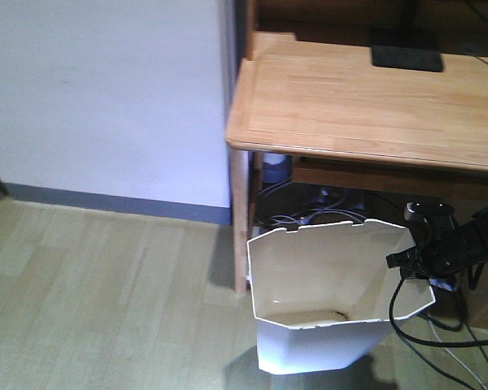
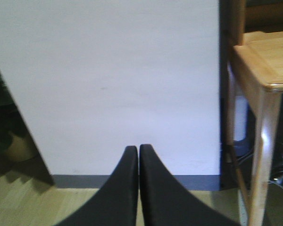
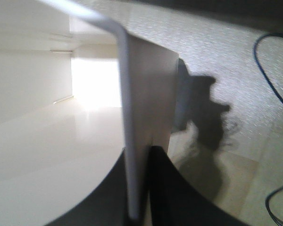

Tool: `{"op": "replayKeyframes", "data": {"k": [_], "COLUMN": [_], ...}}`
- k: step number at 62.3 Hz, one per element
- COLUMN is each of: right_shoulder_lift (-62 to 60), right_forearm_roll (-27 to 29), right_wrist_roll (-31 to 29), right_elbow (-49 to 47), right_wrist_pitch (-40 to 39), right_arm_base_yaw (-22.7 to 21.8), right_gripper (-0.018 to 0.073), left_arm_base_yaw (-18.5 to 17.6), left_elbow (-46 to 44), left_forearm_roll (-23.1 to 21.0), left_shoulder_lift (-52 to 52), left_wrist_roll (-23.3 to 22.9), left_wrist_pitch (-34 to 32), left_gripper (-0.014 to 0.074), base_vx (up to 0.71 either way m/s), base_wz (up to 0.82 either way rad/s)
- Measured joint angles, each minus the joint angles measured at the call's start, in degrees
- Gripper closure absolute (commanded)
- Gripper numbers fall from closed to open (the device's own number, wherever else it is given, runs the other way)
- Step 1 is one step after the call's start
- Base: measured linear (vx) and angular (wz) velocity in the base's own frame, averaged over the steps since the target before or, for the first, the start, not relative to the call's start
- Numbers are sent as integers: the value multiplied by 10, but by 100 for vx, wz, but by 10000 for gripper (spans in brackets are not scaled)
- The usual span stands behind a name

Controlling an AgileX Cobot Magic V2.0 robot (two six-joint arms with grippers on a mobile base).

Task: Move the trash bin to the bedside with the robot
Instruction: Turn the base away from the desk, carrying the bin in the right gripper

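Our right gripper (image 1: 403, 262) clamps the three-o'clock rim of the tall white thin-plastic trash bin (image 1: 309, 349) beside the light wooden desk (image 1: 358, 106); if we tow, it may buckle free. Our left gripper (image 2: 138, 153) is closed, empty.

Tips of the right claw (image 1: 400, 262) indistinct at the trash bin (image 1: 309, 349) rim, arm (image 1: 474, 236) beyond the right edge.

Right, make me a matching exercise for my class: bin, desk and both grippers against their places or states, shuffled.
1 trash bin
2 desk
3 left gripper
4 right gripper

a jaws shut, empty, facing the wall
b white, beside the desk's leg
c jaws clamped on the bin's rim
d light wood, black slab on top

Pairs: 1-b, 2-d, 3-a, 4-c
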Motion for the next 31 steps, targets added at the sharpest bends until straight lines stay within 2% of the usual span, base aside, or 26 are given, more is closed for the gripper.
{"op": "replayKeyframes", "data": {"k": [31], "right_shoulder_lift": [0], "right_forearm_roll": [0], "right_wrist_roll": [0], "right_elbow": [0], "right_wrist_pitch": [7], "right_arm_base_yaw": [0], "right_gripper": [565], "left_arm_base_yaw": [0], "left_elbow": [0], "left_forearm_roll": [0], "left_shoulder_lift": [0], "left_wrist_roll": [0], "left_wrist_pitch": [0], "left_gripper": [602], "base_vx": [-2], "base_wz": [56]}}
